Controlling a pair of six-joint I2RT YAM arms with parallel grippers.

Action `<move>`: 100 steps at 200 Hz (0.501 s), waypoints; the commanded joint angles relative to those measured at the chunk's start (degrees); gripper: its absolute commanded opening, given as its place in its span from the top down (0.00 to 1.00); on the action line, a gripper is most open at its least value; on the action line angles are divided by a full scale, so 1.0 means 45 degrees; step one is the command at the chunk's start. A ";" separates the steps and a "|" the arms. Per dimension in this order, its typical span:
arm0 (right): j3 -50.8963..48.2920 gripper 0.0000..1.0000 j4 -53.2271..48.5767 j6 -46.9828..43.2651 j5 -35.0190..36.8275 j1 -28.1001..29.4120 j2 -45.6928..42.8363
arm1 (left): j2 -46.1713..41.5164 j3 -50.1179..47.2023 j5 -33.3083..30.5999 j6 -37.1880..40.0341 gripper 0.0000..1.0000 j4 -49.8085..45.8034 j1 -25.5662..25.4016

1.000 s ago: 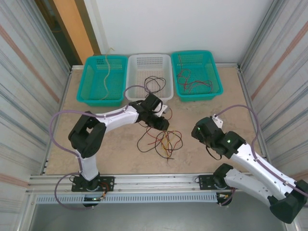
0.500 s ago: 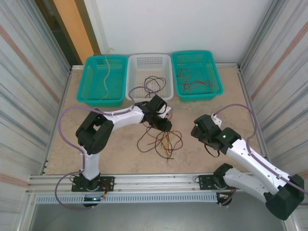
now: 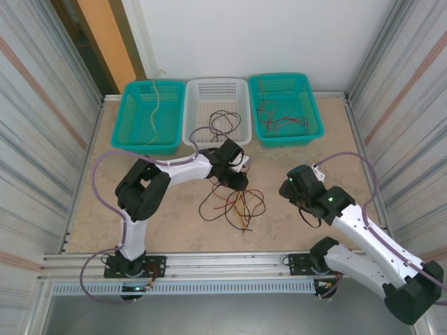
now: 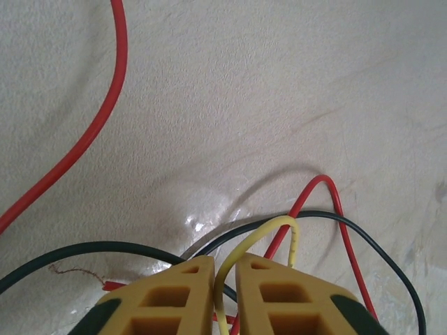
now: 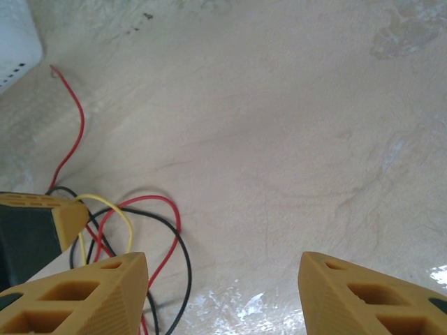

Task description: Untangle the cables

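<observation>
Cables (image 3: 234,202) are in a loose tangle mid-table (image 3: 181,234), the left gripper (image 4: 223,262) down in the pile and pinching the yellow cable (image 4: 279,223) (red and black loops right beside it), while the right gripper (image 5: 223,259) sits nearby with jaws spread wide.
</observation>
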 commanded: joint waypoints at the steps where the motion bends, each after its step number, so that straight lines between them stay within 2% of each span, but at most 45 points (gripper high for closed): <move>1: 0.0346 0.42 0.0270 -0.0456 -0.0297 -0.0045 0.0000 | -0.0716 0.0194 0.0009 -0.0011 0.90 0.0040 0.0015; 14: 0.0429 0.42 0.0305 -0.0515 -0.0341 -0.0054 0.0042 | -0.1201 -0.0022 -0.0020 -0.0018 0.96 0.0042 0.0017; 40: 0.0479 0.43 0.0954 -0.0975 -0.0977 -0.0006 -0.0077 | -0.2496 -0.0490 -0.0446 0.0060 1.00 -0.0250 0.0072; 72: 0.0632 0.37 0.2985 -0.2102 -0.2219 0.0599 -0.0259 | -0.4389 -0.0925 -0.0482 -0.0059 1.00 -0.0473 0.0363; 100: 0.1507 0.31 0.3312 -0.2535 -0.2470 0.0924 0.0317 | -0.5937 -0.1315 -0.0286 -0.0288 1.00 -0.0253 0.0669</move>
